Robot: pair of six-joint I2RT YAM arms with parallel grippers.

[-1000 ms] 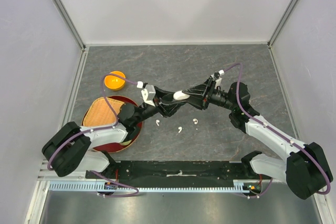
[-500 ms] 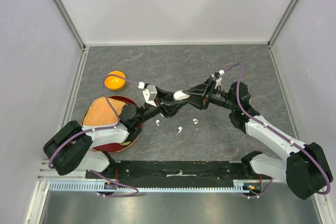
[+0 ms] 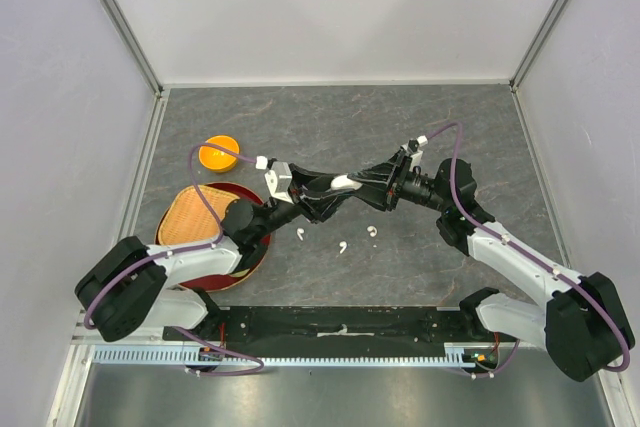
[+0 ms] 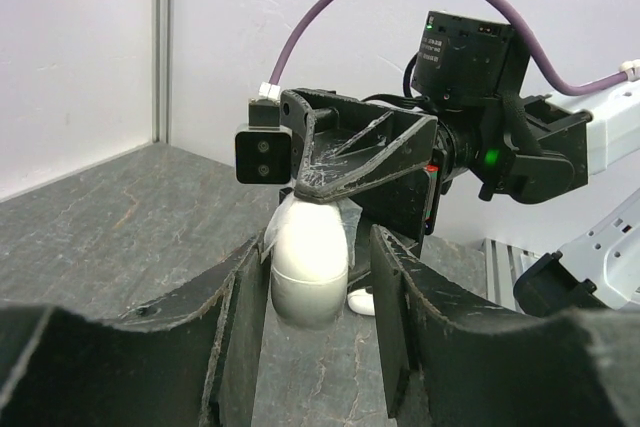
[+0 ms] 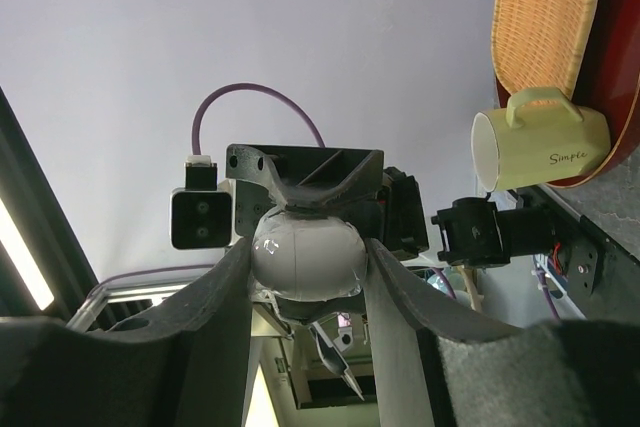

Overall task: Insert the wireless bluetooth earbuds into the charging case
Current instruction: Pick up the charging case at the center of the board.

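Working in mid-air over the grey table point(image 3: 470, 127), with only its hard surface underneath for catching a drop. Crossing the two arms nose to nose above the middle of it, and so risking a knock between the wrists by pushing in any further. Standing well apart from the woven tray point(image 3: 190, 215), the pale mug point(image 5: 540, 147) beside it and the orange bowl point(image 3: 218, 154), so hardly endangering those.

Pinching the white charging case point(image 4: 310, 247) from one end only: holding the left gripper open around its lower half, clamping its upper half in the right gripper point(image 5: 305, 272). Judging by the seam around it, holding it with the lid not yet lifted. Risking, on so glossy and rounded a shell, squirting it out of the grip by pulling unevenly; risking too a twist straining the hinge instead of opening it, or a squeeze across the seam pinning the lid down.

Leaving three earbuds point(image 3: 342, 246) lying loose on the table near the grippers, on the side toward the arm bases, none of them in the case; not finding a fourth in the top view. Risking, by dropping the case or dipping an arm, scattering these tiny pieces or flicking one out of reach; risking also, with the right gripper occupied, having only the left free for picking one up.
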